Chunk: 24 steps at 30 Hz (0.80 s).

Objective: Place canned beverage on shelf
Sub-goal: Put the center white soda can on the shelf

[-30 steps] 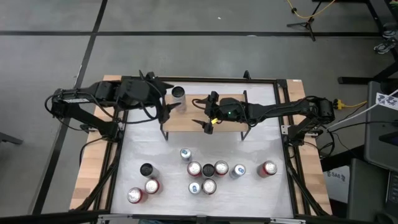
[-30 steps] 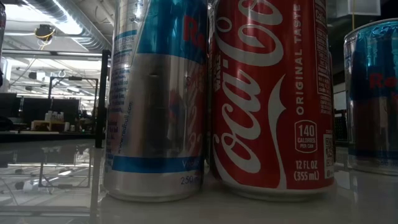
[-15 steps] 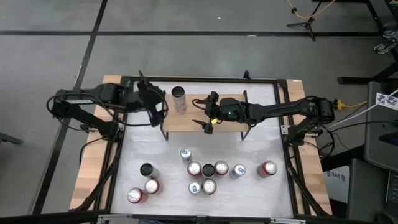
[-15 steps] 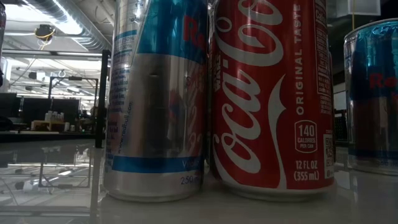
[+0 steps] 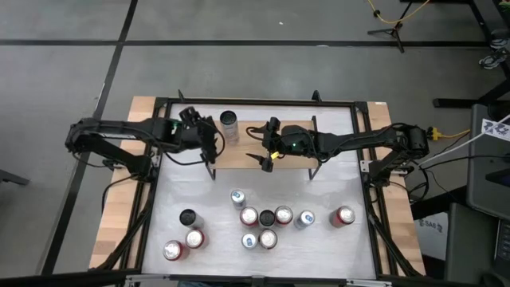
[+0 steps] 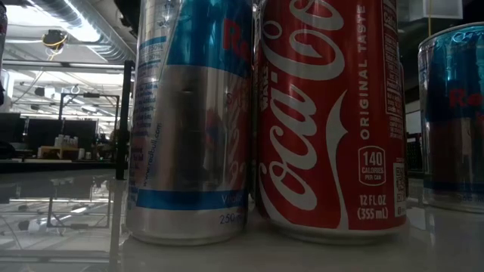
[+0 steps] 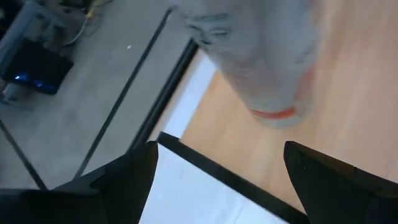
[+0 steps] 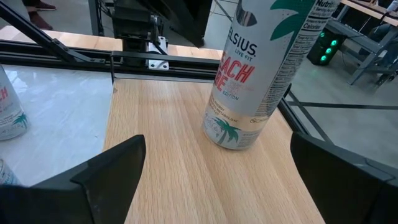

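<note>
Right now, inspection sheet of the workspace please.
Surface: white table, wood edges showing.
Job's things: shelf at the far side; one white can upright on its left end, free of both grippers.
Clutter: eleven cans standing on the table in front of the shelf.
Grippers: left gripper open, at the shelf's left end beside the can; right gripper open over the shelf's middle.
Cables: yellow cable on the floor.
Surroundings: grey floor; equipment at right.

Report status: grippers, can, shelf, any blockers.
Left gripper open at the shelf's left end, clear of the white can standing upright on it. Right gripper open over mid-shelf, empty. Plank beside the can bare; remaining cans on table.
</note>
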Each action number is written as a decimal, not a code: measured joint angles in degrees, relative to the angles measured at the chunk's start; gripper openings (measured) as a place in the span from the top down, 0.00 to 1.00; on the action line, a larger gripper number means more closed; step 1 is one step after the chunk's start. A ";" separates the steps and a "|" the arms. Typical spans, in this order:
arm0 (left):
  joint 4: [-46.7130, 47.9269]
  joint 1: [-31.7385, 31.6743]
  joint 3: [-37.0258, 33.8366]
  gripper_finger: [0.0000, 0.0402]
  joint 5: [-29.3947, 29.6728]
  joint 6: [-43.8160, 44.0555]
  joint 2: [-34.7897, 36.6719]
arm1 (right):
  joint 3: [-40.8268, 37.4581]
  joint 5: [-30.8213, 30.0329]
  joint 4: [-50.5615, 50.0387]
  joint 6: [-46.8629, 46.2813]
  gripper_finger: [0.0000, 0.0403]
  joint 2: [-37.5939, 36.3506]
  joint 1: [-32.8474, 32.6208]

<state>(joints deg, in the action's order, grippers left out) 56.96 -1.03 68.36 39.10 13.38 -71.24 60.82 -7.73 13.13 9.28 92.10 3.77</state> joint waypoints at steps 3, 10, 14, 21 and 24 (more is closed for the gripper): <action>-1.42 -1.49 -0.99 0.15 0.19 0.00 0.00 | 0.00 0.00 0.00 0.02 0.03 0.00 0.00; -8.50 -3.71 -4.10 0.15 -1.27 -1.93 0.00 | 0.00 -0.45 -0.02 0.04 0.03 0.01 0.00; -10.31 -4.42 -4.53 0.15 -1.66 -1.99 -0.27 | 0.00 -0.87 -0.06 0.05 0.03 0.01 0.00; -14.37 -4.97 -4.55 0.15 -4.12 -2.01 -1.72 | 0.00 -0.96 -0.07 0.06 0.03 0.02 0.00; -15.47 -5.01 -4.55 0.15 -4.04 -2.18 -3.09 | 0.00 -1.24 -0.14 0.06 0.03 0.02 0.00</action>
<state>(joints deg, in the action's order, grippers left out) 41.49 -6.04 63.81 35.06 11.20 -74.34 60.82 -8.96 12.98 9.34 92.12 3.77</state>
